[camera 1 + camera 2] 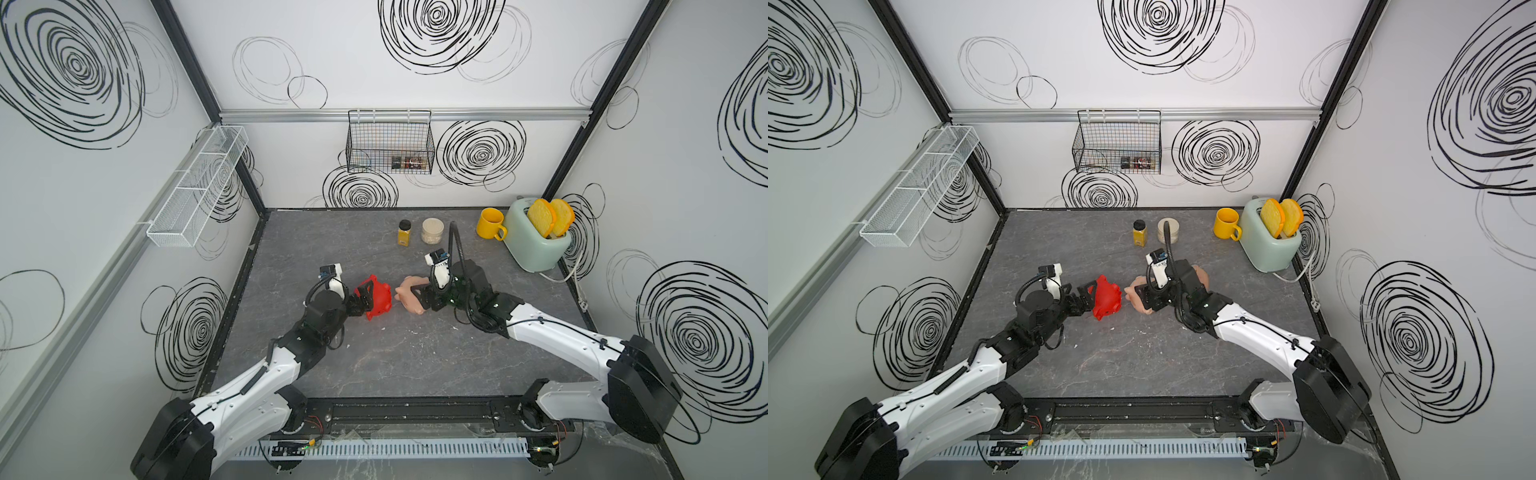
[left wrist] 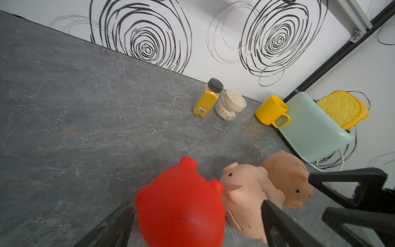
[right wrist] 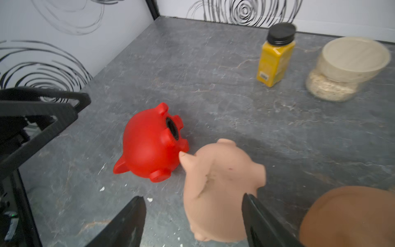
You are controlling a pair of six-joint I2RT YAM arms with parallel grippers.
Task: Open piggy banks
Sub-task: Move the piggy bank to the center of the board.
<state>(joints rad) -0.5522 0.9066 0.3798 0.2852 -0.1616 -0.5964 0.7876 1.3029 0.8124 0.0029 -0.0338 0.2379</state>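
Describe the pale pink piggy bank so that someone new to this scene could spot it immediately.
On the grey stone-look tabletop, three pigs are lined up near its centre. The pale pink piggy bank is the middle one, between the open fingers of the right claw. It is paler than the peach-tan pig on one side, and the bright red pig is on the other.

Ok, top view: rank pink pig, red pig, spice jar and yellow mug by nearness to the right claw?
1. Pale pink plastic piggy bank, at the right claw.
2. Glossy red plastic piggy bank, just leftward.
3. Yellow black-capped spice jar, farther back.
4. Yellow handled mug, back right.
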